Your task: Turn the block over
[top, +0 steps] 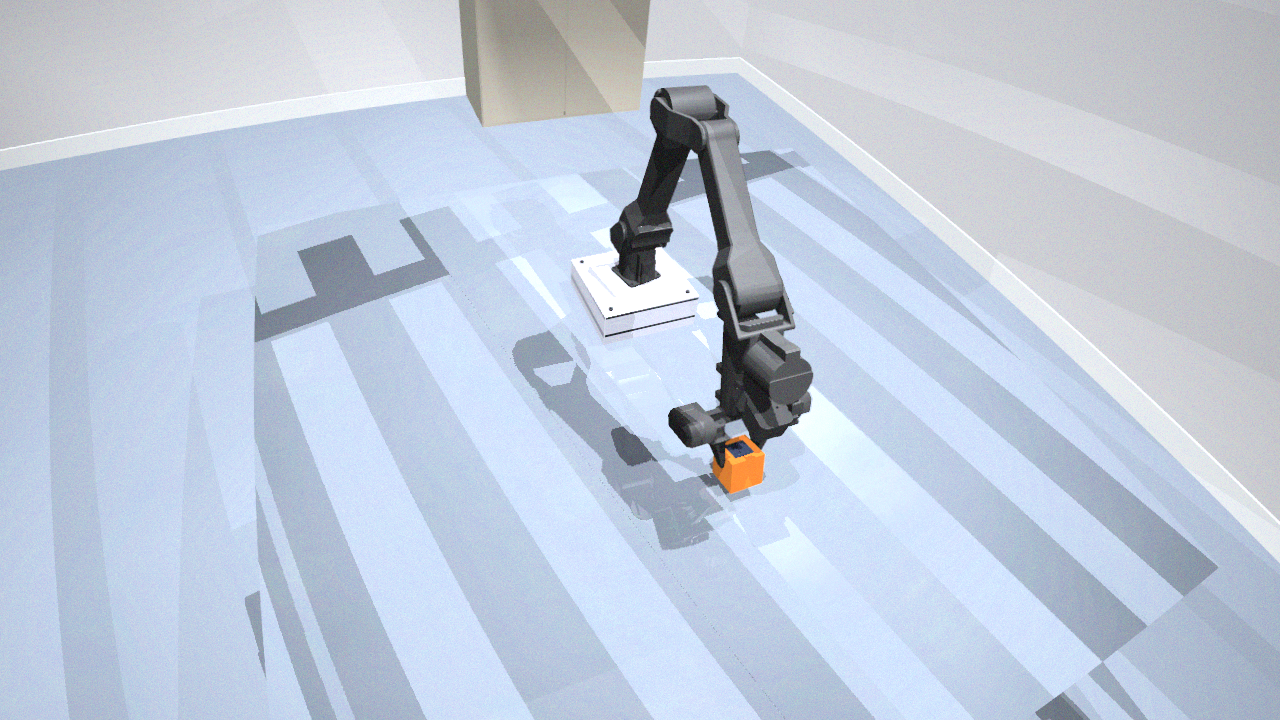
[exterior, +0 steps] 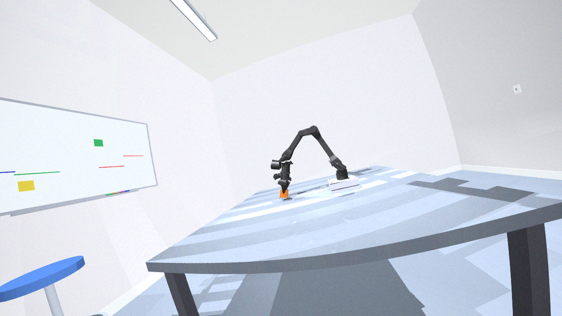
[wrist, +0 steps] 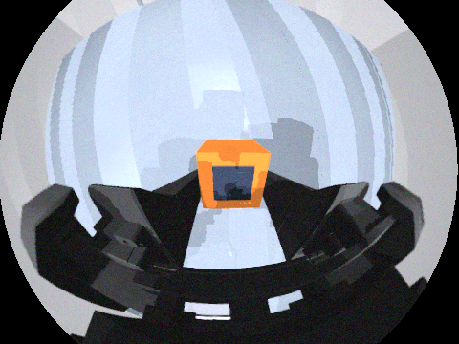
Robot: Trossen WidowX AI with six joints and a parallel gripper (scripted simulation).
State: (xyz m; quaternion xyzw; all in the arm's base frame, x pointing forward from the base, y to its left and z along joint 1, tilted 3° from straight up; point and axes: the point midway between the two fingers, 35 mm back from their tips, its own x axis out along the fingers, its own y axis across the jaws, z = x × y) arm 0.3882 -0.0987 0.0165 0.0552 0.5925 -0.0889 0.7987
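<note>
Fingers of the dark grey parallel-jaw gripper [top: 726, 445] are clamping the small orange cube-shaped block [top: 740, 468] from above — one finger pressing each of two opposite sides. In the wrist view the gripper [wrist: 231, 193] is framing the block [wrist: 231, 182] dead centre, the two black fingers meeting its left and right faces. The block's marked side, a dark blue square set in an orange border, is facing upward toward the wrist camera, so it is not yet turned down.

Seen from the top view, the block is sitting at or just above the pale blue-and-grey striped table [top: 447, 501], out in front of the white square base plate [top: 637, 302] and well apart from it; whether its underside is touching the surface cannot be told. The dark articulated arm [top: 733, 232] is arching up from that base and bending steeply down, the wrist pointing nearly straight at the table top.

From the exterior view the arm [exterior: 314, 135] is forming a tall peak, with the gripper [exterior: 283, 186] hanging vertically over the orange block [exterior: 283, 192] — close to the far edge of the table [exterior: 353, 235]. A wall-mounted whiteboard [exterior: 70, 157] and a round blue stool [exterior: 41, 273] are standing off to the side.
</note>
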